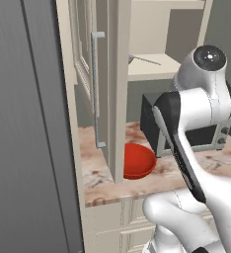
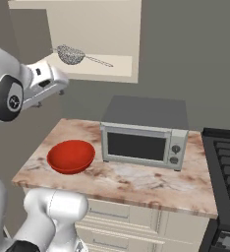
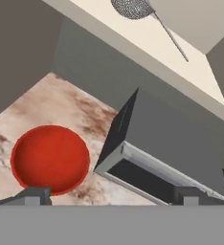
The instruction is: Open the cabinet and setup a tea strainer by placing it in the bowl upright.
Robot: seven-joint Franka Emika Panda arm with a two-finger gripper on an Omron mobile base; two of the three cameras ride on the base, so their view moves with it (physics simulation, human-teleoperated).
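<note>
**Cabinet stands open; strainer waits on the shelf above the bowl**

The cabinet [image 1: 112, 89] door is swung wide toward the base, its long grey bar handle [image 1: 96, 89] edge-on in the left base view, so the shelf inside is exposed for a reach. The tea strainer [image 2: 71, 54] lies on that cream shelf [image 2: 119, 66], its mesh cup toward the open side and its thin wire handle trailing along the shelf toward the right of the right base view. That lie leaves the cup as the nearer part to the arm.

The bowl [image 2: 71, 156] sits on the marbled counter [image 2: 136, 184], almost directly below the shelf and just beside the grey microwave [image 2: 144, 133], not touching it. Its red hollow faces up, so the strainer can be lowered straight in.

The end effector [image 3: 111, 196] hangs in the air between counter and shelf, fingers spread wide with nothing between them. In the hand view the bowl is low on the left, the microwave on the right, and the strainer at the top edge, well apart from the fingertips.

By my judgement the opening step is done and the reach up to the shelf comes next. The thin handle and rounded mesh may roll or slip in a pinch, and keeping the strainer upright in the shallow bowl will call for a careful release.
</note>
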